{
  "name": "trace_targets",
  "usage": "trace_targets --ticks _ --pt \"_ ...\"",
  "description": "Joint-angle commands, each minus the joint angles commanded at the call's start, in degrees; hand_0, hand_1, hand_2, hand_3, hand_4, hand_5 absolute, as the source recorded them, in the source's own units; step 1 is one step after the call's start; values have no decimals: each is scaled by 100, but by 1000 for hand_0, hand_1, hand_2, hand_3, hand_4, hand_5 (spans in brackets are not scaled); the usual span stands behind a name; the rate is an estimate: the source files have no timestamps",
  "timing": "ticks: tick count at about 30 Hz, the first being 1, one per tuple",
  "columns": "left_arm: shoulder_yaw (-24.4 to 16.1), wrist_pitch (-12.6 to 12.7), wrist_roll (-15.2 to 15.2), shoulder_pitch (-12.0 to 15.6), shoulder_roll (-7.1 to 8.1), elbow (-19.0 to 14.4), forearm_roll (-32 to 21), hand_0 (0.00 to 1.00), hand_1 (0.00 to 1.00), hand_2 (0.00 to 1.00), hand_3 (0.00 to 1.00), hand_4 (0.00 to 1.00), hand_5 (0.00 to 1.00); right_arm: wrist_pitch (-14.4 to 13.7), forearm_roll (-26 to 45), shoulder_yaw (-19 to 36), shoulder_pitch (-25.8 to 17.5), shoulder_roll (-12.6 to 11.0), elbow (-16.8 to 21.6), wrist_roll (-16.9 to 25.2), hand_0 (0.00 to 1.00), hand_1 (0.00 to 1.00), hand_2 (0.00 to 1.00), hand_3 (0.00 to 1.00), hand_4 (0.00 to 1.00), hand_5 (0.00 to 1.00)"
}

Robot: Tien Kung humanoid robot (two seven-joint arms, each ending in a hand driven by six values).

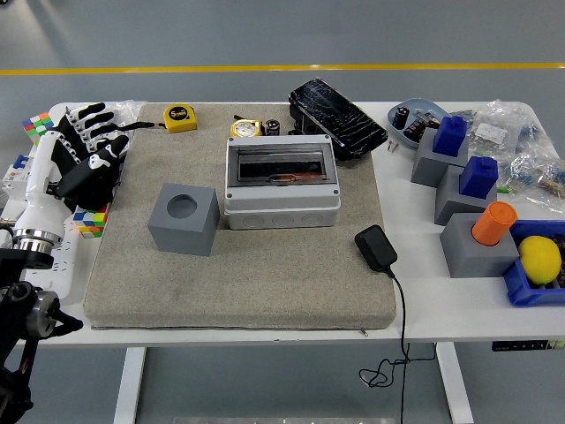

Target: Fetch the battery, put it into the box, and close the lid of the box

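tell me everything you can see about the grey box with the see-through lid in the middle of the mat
The grey box is a rectangular enclosure that looks like moulded plastic, with round knockout marks along its front wall. Its smoky transparent lid lies flat and shut in a pale frame; something dark and a reddish strip show dimly through it. It sits upright on the beige mat, just right of the grey cube. Nothing grips it; the left hand is off at the mat's left edge.
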Motion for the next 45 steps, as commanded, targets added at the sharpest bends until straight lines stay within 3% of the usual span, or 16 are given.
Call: trace_targets --ticks 19,45 --pt "-263 -31 124 16 -30 -63 47 534 666 695 714 998 337 -33 -73 6 61 -52 0 13 757 722 729 732 998 634" --pt "-232 -62 181 -19 10 -96 83 539 660 698 714 998 337 -21 51 -256 112 -122 0 6 757 722 727 726 998 636"
